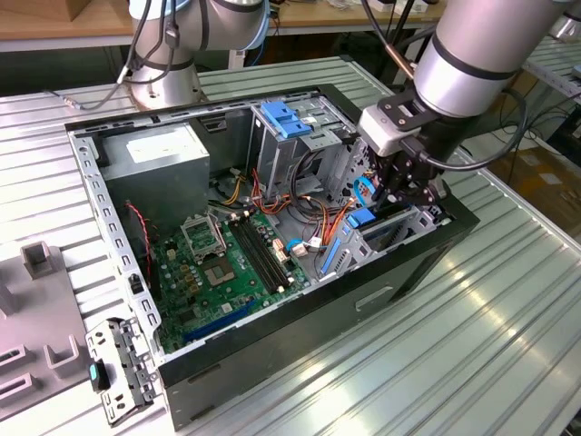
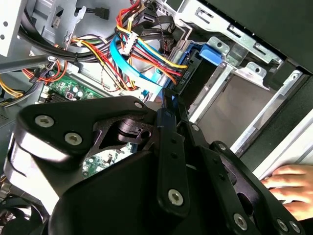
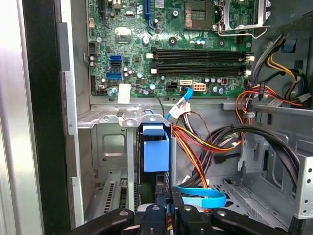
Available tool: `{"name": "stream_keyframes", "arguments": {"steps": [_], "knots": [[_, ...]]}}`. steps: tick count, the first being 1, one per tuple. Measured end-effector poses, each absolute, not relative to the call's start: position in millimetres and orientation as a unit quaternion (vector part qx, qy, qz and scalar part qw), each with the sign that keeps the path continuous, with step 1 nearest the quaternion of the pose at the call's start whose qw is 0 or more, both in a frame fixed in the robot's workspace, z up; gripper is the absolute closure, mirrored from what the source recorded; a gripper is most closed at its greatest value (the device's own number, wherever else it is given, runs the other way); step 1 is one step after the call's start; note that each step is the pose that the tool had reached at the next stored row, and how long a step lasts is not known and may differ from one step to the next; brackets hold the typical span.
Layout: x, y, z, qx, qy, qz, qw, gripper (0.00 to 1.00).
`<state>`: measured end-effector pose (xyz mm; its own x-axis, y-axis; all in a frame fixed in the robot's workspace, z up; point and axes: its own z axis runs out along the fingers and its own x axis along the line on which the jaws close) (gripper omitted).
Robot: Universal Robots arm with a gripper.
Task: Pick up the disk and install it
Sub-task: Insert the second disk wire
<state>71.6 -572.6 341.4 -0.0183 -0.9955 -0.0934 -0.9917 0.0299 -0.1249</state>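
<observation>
Exterior view shows the gripper [image 1: 406, 193] inside the computer case [image 1: 272, 350], pinching the disk [image 1: 375, 221] in its corner bay.

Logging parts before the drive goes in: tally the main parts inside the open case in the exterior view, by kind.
Grey power supply box: 1
Green motherboard: 1
CPU socket: 1
Light-blue plastic bracket: 1
Total: 4
</observation>
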Motion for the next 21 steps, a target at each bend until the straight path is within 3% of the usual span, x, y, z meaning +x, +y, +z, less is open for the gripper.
{"name": "stream_keyframes", "arguments": {"steps": [9,10,18,21], "knots": [[72,-573,341,-0.696,0.713,-0.012,0.077,0.83],[72,-573,343,-0.696,0.713,-0.012,0.077,0.76],[72,-573,363,-0.696,0.713,-0.012,0.077,0.76],[72,-573,363,-0.696,0.713,-0.012,0.077,0.89]]}}
